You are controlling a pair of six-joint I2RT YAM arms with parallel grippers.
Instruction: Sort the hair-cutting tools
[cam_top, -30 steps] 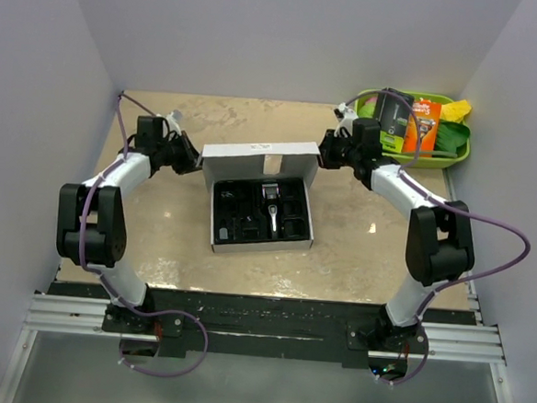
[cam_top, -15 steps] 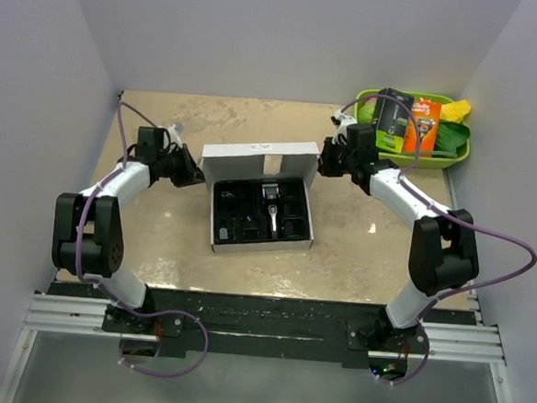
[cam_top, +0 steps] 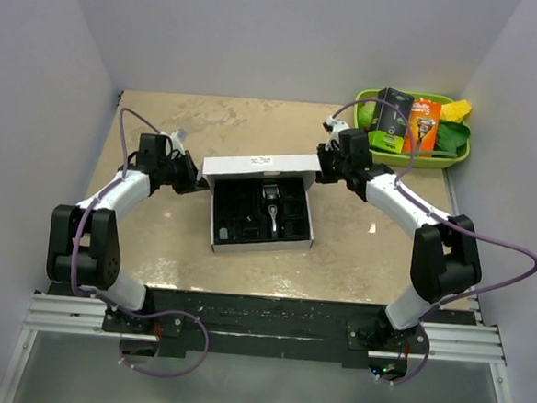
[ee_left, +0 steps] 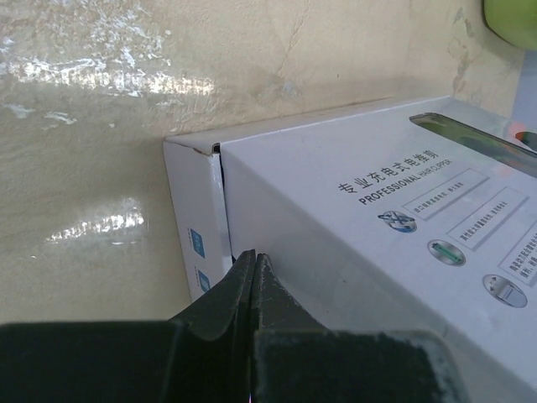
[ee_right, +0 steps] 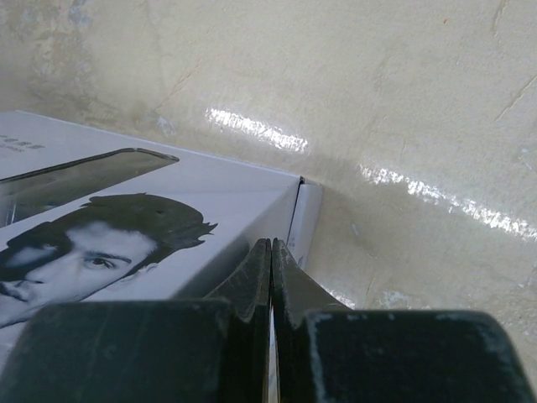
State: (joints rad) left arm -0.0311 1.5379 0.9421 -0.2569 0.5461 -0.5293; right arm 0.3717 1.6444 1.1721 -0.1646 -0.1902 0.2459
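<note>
The slim black-and-silver hair clipper [cam_top: 271, 204] lies in the black moulded insert of the open white box [cam_top: 216, 235], with black comb attachments [cam_top: 239, 223] beside it. The box's printed lid [cam_top: 257, 167] stands half raised behind the insert. My left gripper [cam_top: 199, 180] is shut, its tips [ee_left: 254, 256] against the lid's left corner [ee_left: 352, 193]. My right gripper [cam_top: 321, 168] is shut, its tips [ee_right: 270, 243] against the lid's right corner [ee_right: 168, 210]. Nothing shows between either pair of jaws.
A green tray [cam_top: 461, 155] at the back right holds black and orange packaged razors [cam_top: 391, 118]. Side walls stand close on the left and right of the beige table.
Both grippers have moved toward the front of the table with the lid's corners. The lid has tipped further over the box.
</note>
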